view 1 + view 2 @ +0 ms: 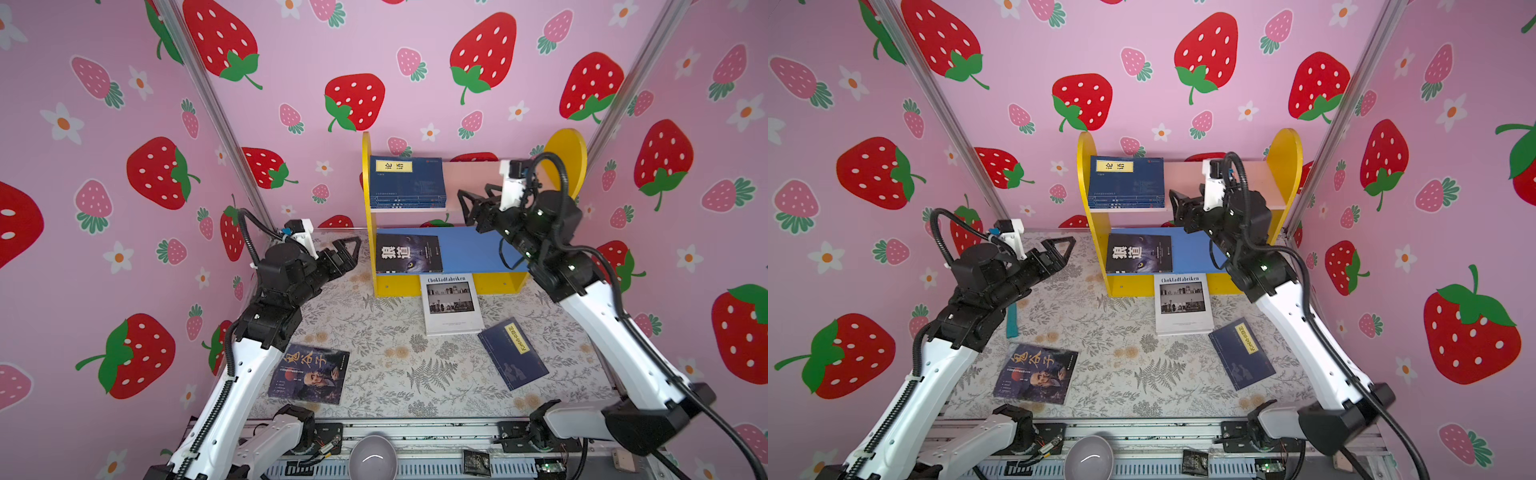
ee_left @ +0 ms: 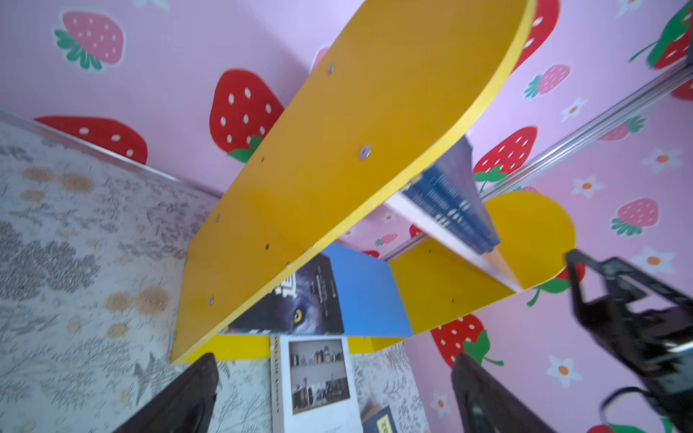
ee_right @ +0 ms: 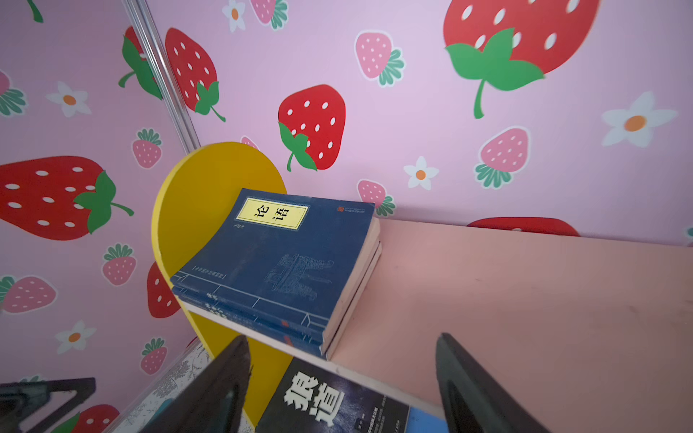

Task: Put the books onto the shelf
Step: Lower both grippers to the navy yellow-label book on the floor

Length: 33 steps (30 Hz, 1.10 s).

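Shelving about half done: my right gripper point(image 1: 471, 197) hangs at the front edge of the shelf point(image 1: 567, 149), level with its pale pink upper board point(image 1: 473, 178). Its jaws are spread wide with nothing between them. Just ahead of it, against the far yellow side panel, a small stack of navy books point(image 1: 407, 183) lies flat on that board. Below the gripper, the black wolf-eye book point(image 1: 409, 253) lies on the blue lower board point(image 1: 473, 249).

My left gripper point(image 1: 355, 249) hovers off the shelf's near side panel, jaws also fully apart and empty.

Three books are not yet shelved, by my count. The white "Chokladfabriken" point(image 1: 451, 303) lies on the floral table point(image 1: 374, 332) ahead of and below my left gripper, its top edge at the shelf's foot. A loose navy book point(image 1: 513, 353) sits well behind my right gripper, beside that arm. The old-man portrait book point(image 1: 309, 374) lies well behind my left gripper, next to its forearm.

Most of both boards is bare, so I judge that there is room for all three.
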Each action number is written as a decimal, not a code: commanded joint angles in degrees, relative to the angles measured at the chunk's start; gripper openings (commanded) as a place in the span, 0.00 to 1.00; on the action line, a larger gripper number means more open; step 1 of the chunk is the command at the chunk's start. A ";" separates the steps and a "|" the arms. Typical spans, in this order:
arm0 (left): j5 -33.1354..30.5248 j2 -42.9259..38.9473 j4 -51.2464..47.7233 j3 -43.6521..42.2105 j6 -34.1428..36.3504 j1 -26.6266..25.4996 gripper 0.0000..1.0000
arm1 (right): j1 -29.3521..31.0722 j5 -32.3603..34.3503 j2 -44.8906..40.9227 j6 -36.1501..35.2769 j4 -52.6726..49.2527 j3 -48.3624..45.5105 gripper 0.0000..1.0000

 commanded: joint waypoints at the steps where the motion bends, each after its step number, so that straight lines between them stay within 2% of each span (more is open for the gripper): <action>1: 2.63 -0.83 -0.52 -5.25 1.95 -3.71 1.00 | 0.19 8.33 -6.04 2.58 -3.80 -9.84 0.80; 4: 1.22 0.55 0.70 -9.95 1.51 -10.43 1.00 | 0.11 16.85 -10.49 9.77 -10.56 -20.78 0.81; 6: 0.52 2.56 2.25 -12.58 1.13 -15.60 1.00 | -0.14 20.23 -12.39 15.26 -14.29 -28.25 0.82; 9: -2.10 6.33 7.01 -16.67 -1.05 -23.74 1.00 | -2.03 17.81 -15.24 23.02 -13.65 -40.74 0.82; 12: -3.65 11.86 13.74 -19.23 -5.36 -29.97 1.00 | -5.40 19.08 -17.44 27.23 -12.94 -49.53 0.82; 17: -7.41 23.15 19.91 -16.09 -10.15 -38.23 1.00 | -13.42 18.26 -20.40 25.29 -10.03 -55.94 0.82; 22: -7.97 35.62 25.35 -9.41 -18.32 -43.85 0.99 | -23.17 11.73 -15.90 22.44 -5.49 -59.49 0.83; 25: -8.98 42.08 24.74 -4.35 -21.72 -45.78 0.98 | -26.94 6.94 -13.25 21.30 -2.93 -61.17 0.83; 27: -8.91 45.66 25.08 -1.88 -24.31 -46.72 0.97 | -28.30 3.32 -11.10 20.64 -2.47 -61.81 0.83; 33: -7.44 51.92 26.38 1.15 -29.51 -48.54 0.94 | -28.55 -0.35 -10.47 22.19 0.62 -66.45 0.76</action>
